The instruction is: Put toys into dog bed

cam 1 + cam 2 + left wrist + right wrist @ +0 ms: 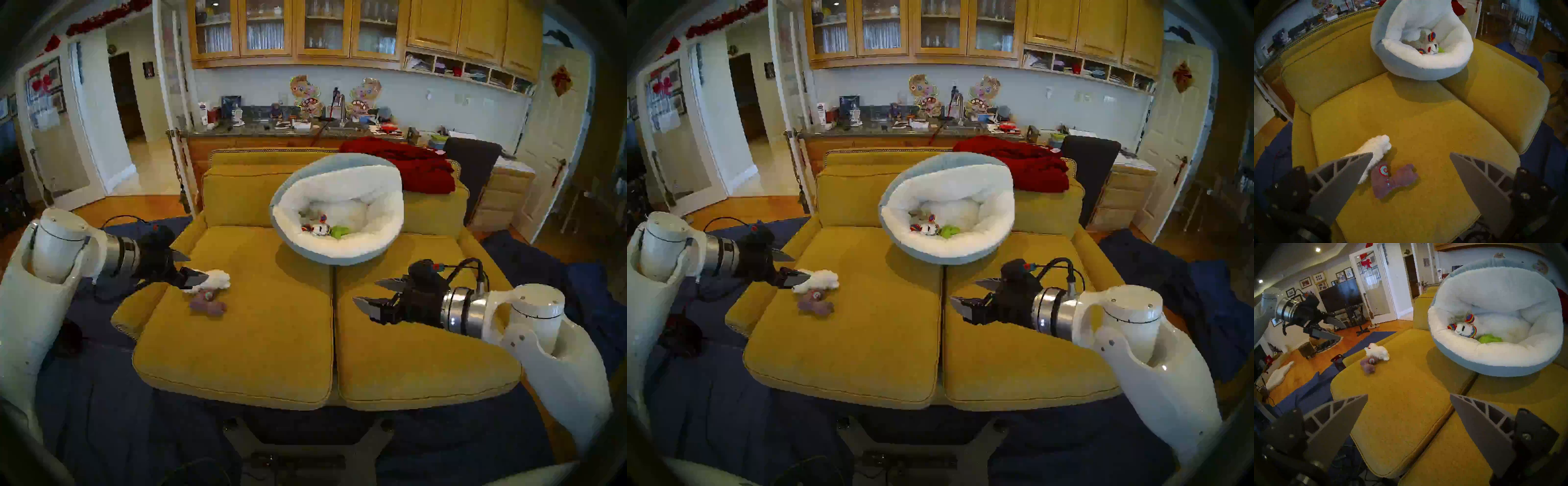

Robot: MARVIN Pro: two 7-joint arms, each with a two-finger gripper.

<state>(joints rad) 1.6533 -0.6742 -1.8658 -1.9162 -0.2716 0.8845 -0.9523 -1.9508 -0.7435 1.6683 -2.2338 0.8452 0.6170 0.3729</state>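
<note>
The left gripper (190,268) hangs with its jaws spread wide and nothing between them, above the left seat cushion (244,325) of the mustard sofa. Just past its lower fingertip lies the white lamb (215,279), and touching the lamb on the near side lies the purple-grey plush (207,305); in the head views the lower finger covers part of the lamb, so whether the two touch cannot be told there. The left wrist view shows the lamb (1378,149) running out from behind the finger at its left, and the purple plush (1393,179) lying in the open gap between the fingers, with a small round red-and-blue patch that the head views leave blurred. The right wrist view shows the left gripper (1335,330) as well, along with both toys. The right gripper (368,293) is also wide open and empty, over the right cushion (424,366), well apart from the two toys. Ahead of both grippers the dog bed (339,251) leans against the sofa back, its hollow open to view. Inside lie the white llama (1463,328) with rainbow trim and the green cactus (1490,338); a grey-beige plush (1419,40) behind the llama shows best from the left wrist. A dark-red blanket (407,166) drapes the sofa back beyond the bed.
</note>
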